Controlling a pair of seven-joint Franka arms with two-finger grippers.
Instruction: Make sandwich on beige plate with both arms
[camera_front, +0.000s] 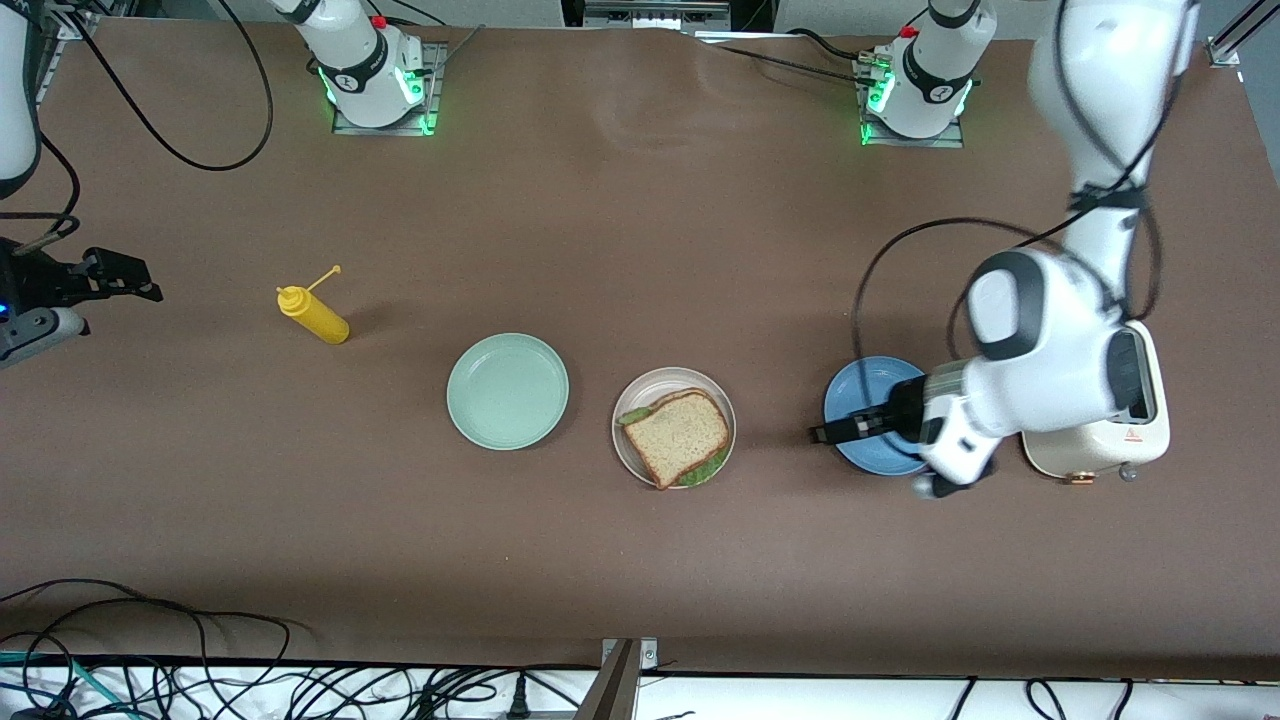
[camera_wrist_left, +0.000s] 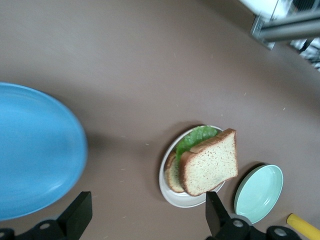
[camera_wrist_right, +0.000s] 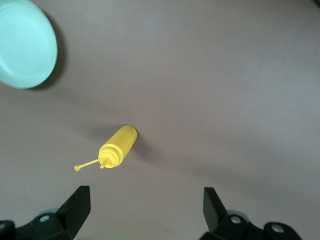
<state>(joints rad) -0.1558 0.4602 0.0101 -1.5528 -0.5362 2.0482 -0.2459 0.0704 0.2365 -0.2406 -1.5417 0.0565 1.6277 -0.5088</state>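
Two end effectors spread empty, left (camera_front: 835, 432) over blue plate (camera_front: 868, 385), sandwich (camera_front: 680, 436) on beige plate (camera_front: 628, 446)

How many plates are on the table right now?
3, in one row: the mint-green plate toward the right arm's end, the beige plate holding the sandwich, the blue plate beside the toaster.

The front camera hangs high, facing the arm bases and looking down on the whole table. The left wrist camera looks down obliquely from close over the blue plate (camera_wrist_left: 35, 150), sharing the sandwich (camera_front: 678, 435) and mint-green plate (camera_front: 507, 391) with it. The right wrist camera looks steeply down on the mustard bottle (camera_wrist_right: 117, 146), also in the front view.
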